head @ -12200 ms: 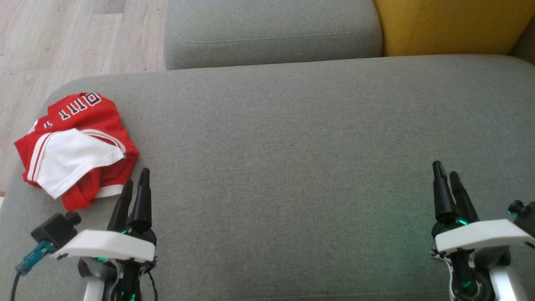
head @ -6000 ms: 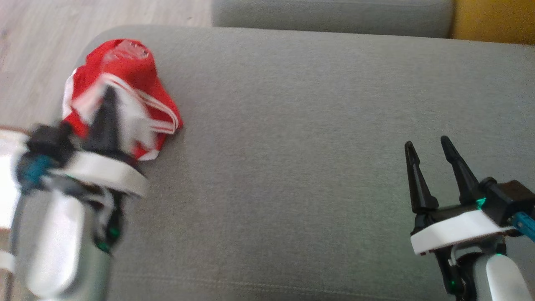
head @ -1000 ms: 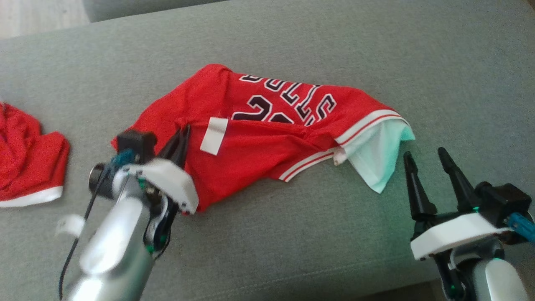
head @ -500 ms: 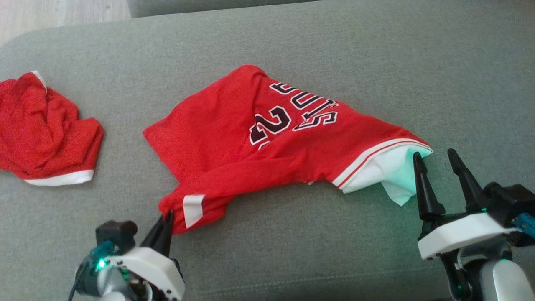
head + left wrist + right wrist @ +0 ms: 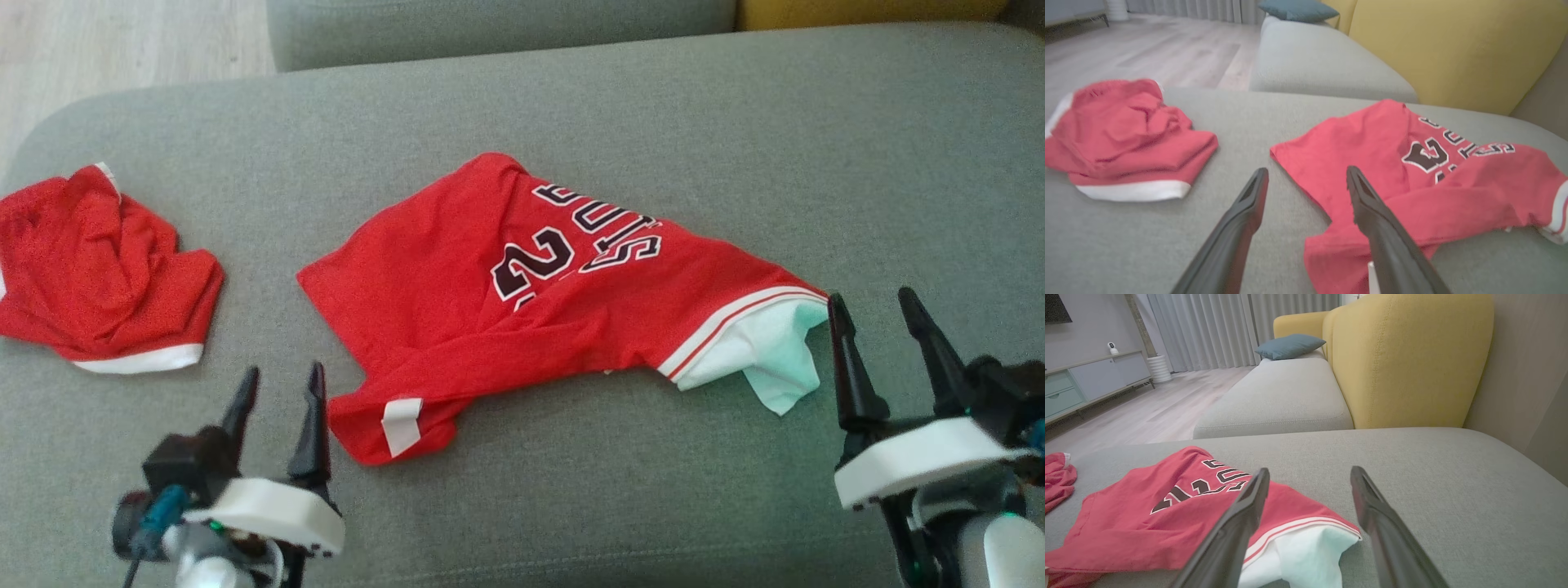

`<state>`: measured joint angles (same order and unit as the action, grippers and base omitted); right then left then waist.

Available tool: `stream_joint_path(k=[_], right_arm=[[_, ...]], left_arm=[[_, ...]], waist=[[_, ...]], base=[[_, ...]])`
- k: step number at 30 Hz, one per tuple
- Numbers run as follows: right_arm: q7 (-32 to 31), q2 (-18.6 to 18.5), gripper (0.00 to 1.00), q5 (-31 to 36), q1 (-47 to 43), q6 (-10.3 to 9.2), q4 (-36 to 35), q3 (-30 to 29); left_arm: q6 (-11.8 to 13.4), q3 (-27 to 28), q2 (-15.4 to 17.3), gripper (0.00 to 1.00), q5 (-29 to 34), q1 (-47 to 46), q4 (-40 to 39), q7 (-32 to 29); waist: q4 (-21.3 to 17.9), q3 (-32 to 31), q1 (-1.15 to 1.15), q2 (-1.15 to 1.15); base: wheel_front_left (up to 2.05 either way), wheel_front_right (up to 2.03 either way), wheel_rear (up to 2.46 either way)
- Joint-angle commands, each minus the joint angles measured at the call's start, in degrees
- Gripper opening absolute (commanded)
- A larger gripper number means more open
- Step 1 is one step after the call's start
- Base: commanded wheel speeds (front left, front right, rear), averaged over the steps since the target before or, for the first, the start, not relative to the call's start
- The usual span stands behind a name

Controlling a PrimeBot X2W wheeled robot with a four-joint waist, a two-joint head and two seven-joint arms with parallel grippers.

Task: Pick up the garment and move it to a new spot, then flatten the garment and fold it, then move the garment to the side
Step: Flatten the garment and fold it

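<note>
On grey sofa cushion (image 5: 653, 490): red jersey (image 5: 441, 269); beyond, wood floor (image 5: 122, 49).

Matt red cloth garment (image 5: 424, 278) on coarse-woven grey cushion (image 5: 735, 147)

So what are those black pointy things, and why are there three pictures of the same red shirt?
The black pointy things are a robot's two hands, called pincers. Each has two long fingers that squeeze together to grab things. One picture comes from a camera on the robot's head, looking down. In it the left pincer is at the lower left and the right pincer at the lower right. The other two pictures come from small cameras on each wrist, looking along the fingers. Everything lies on a grey sofa cushion. In the middle is a rumpled red jersey with a white part poking out at one end. A second red garment lies crumpled further left. Both pincers are open and hold nothing.
</note>
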<state>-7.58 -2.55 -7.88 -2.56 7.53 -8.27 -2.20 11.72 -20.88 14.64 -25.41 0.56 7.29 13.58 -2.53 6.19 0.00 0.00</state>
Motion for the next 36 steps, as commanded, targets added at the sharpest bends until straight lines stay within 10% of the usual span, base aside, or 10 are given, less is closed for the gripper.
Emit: stream_joint_path(k=[1,25,36], right_arm=[[-0.1,-0.3,1.0,0.5,0.2,-0.04,-2.3,1.2],[-1.7,-0.3,1.0,0.1,-3.3,-0.04,-4.5,2.1],[-1.6,-0.3,1.0,-0.1,-2.1,-0.04,-4.7,2.7]], left_arm=[[0.5,2.9,1.2,1.0,0.8,-2.5,-2.4,0.7],[4.8,3.4,4.0,1.0,7.5,1.6,-11.5,0.4],[-2.0,-1.6,4.9,1.0,4.0,-2.1,-3.3,-10.2]], waist=[[0.0,-0.4,0.0,0.0],[-0.1,-3.5,0.0,0.0],[0.0,-0.1,0.0,0.0]], base=[[0.0,0.0,0.0],[0.0,0.0,0.0],[0.0,0.0,0.0]])
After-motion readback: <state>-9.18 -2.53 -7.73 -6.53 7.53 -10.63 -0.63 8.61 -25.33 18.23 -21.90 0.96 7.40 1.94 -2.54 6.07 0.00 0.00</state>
